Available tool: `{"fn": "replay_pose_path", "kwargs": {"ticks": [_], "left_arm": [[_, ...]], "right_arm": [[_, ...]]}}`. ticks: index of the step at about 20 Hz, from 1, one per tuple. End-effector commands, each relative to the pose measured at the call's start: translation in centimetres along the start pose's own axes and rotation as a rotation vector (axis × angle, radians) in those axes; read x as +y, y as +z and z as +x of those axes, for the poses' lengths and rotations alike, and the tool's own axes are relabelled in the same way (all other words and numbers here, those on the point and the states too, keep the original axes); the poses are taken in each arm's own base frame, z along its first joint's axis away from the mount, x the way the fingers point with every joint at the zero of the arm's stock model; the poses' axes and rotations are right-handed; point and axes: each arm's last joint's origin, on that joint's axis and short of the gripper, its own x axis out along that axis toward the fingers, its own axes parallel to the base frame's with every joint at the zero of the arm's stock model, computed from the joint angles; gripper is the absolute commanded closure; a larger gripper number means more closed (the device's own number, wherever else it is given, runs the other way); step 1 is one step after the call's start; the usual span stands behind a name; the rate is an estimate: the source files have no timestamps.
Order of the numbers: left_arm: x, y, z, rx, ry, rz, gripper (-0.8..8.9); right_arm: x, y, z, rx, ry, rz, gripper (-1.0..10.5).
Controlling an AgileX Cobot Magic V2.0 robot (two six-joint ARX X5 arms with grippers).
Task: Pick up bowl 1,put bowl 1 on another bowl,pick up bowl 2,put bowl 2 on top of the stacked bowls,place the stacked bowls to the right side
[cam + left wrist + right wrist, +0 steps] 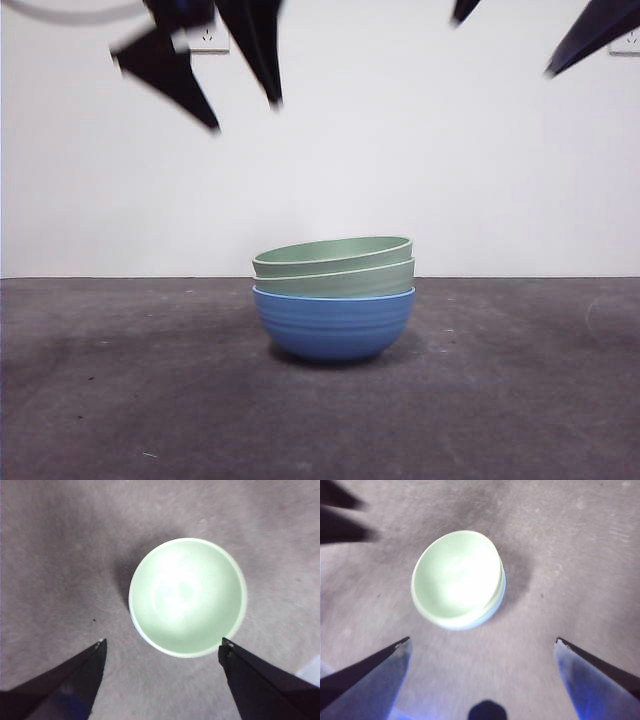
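Three bowls stand stacked at the middle of the table. The blue bowl (333, 325) is at the bottom, a pale green bowl (335, 280) sits in it, and a second pale green bowl (333, 250) lies on top, slightly tilted. From above, the left wrist view shows the top green bowl (187, 597), and the right wrist view shows it too (457, 580). My left gripper (245, 115) (163, 640) hangs open above and to the left of the stack, holding nothing. Higher up on the other side, my right gripper (502, 47) (483, 639) is open and empty as well.
The dark grey table (120, 400) runs back to a white wall with two sockets (208, 38) (628, 40). The left arm's black jaws show at a corner of the right wrist view (340, 515).
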Motion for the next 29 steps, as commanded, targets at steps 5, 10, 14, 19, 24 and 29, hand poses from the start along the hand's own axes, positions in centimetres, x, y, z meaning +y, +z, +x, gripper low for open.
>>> {"fn": "replay_pose_path", "kwargs": {"ticks": [5,10,14,19,24,29], "left_arm": [[-1.1,-1.0,-7.6,-0.132,-0.006,0.063,4.36],[-1.7,-3.6,-12.9,-0.236,-0.014,0.08,4.36],[-1.9,-5.3,-15.1,-0.268,-0.017,0.086,4.36],[-2.0,-5.7,-15.7,-0.272,-0.017,0.087,4.36],[-2.0,-5.8,-15.7,-0.268,-0.017,0.086,4.37],[-2.0,-5.8,-15.7,-0.268,-0.017,0.086,4.36]], "right_arm": [[-0.4,1.2,7.7,0.099,0.013,0.09,4.7],[-1.6,0.8,15.0,0.178,0.026,0.203,4.7],[-2.5,-0.3,18.7,0.254,0.042,0.26,4.7],[-2.7,-0.8,20.3,0.284,0.068,0.274,6.5],[-2.6,-0.7,20.3,0.276,0.088,0.274,9.0],[-2.7,-0.7,20.3,0.273,0.089,0.274,9.6]]}}
